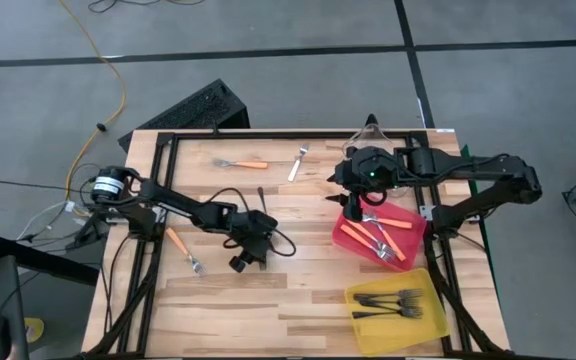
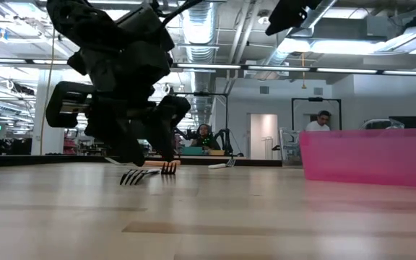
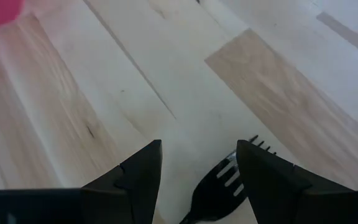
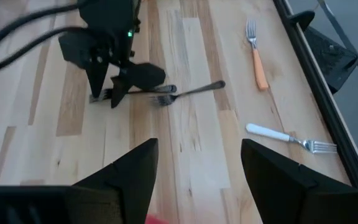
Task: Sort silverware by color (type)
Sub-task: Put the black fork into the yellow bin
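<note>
Left gripper [image 1: 240, 263], low in frame centre, has its fingers wide over a black fork [image 3: 219, 186], so closing looks next, while the right gripper [image 1: 353, 205] waits open over the red bin [image 1: 348, 238].

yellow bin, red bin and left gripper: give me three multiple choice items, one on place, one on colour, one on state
1. Where is the left gripper?
A. over the table's middle
B. inside the yellow bin
C. off the table

2. What colour are the forks in the yellow bin?
A. orange-handled
B. black
C. white

3. How do the left gripper's fingers stand?
A. shut on a fork
B. open, a black fork between them
C. shut, empty

Key: 1 A, the high view shows it mid-table; 2 B, dark forks lie there while the red bin holds orange-handled ones; 3 B, the left wrist view shows a gap.
</note>
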Robot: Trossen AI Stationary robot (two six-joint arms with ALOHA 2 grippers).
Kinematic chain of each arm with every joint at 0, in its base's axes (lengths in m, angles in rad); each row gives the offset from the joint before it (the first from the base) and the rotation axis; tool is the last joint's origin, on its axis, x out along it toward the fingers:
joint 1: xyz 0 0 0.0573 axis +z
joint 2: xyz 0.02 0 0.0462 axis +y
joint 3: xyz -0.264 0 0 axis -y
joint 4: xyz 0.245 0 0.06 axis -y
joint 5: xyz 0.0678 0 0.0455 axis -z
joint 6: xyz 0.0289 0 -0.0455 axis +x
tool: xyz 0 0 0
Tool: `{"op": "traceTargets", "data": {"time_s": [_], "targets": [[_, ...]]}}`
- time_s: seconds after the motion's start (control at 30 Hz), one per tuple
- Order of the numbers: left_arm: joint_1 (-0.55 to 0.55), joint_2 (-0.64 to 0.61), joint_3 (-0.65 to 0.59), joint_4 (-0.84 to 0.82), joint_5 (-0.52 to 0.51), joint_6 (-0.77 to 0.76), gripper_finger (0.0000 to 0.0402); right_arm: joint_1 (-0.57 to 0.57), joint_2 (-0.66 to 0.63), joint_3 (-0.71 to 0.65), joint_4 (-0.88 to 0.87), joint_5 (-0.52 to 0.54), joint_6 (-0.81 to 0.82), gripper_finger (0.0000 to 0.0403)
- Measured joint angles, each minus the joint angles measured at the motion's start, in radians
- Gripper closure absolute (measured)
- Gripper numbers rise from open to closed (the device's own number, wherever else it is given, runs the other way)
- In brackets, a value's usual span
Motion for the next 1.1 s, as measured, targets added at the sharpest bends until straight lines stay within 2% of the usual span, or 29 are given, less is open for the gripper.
{"op": "traceTargets", "data": {"time_s": [0.17, 0.4, 0.53, 0.73, 1.1], "targets": [[0.011, 0.003, 0.003, -0.068, -0.004, 0.007, 0.0209, 0.0, 0.0, -0.021, 0.001, 0.0, 0.005, 0.0148], [0.025, 0.0, 0.005, -0.169, 0.019, -0.067, 0.0221, 0.001, 0.0, -0.025, 0.003, 0.0, 0.026, 0.0148], [0.018, 0.002, 0.001, -0.199, 0.073, -0.128, 0.0233, 0.001, 0.0, -0.025, 0.003, -0.001, 0.027, 0.0148], [0.0, 0.0, 0.006, -0.239, 0.047, -0.296, 0.0239, 0.023, 0.0, -0.025, 0.003, -0.001, 0.029, 0.0148], [-0.022, -0.001, 0.005, -0.255, -0.017, -0.221, 0.0247, 0.062, 0.0, -0.025, 0.003, 0.001, 0.026, 0.0148]]}}
